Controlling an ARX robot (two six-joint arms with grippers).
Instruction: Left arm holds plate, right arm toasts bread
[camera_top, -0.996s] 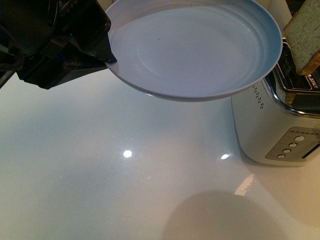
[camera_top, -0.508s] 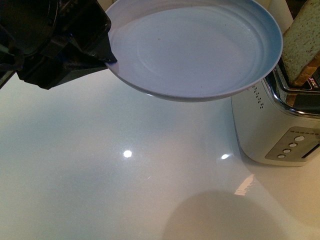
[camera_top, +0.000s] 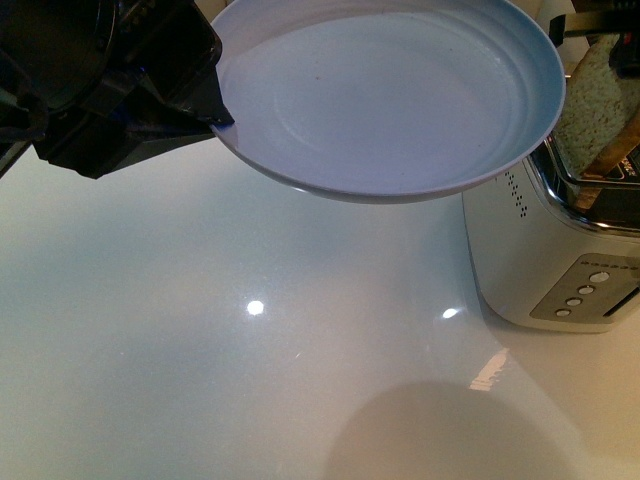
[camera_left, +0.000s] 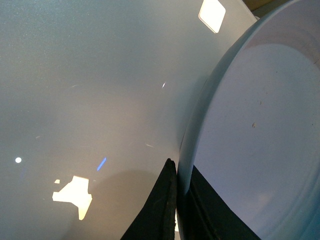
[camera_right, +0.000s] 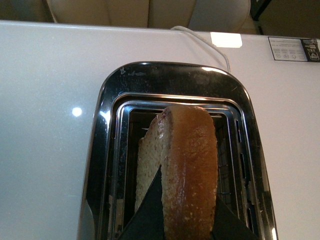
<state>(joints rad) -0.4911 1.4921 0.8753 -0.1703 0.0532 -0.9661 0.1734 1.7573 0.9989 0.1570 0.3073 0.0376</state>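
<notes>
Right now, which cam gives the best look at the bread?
Right wrist view: the bread fills the centre, crust up, partly in the toaster slot, clamped by the right gripper. Front view catches only a piece at the edge, partly behind the plate. Left wrist view shows none of it.

left pincer (camera_top: 215, 115) gripping plate (camera_top: 390, 100) rim, plate above white table (camera_top: 200, 350), bread (camera_top: 590, 110) leaning in toaster (camera_top: 540, 250)

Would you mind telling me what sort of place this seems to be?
Probably a kitchen counter: a chrome toaster with bread in its slot, and a plate held above a glossy white worktop.
</notes>
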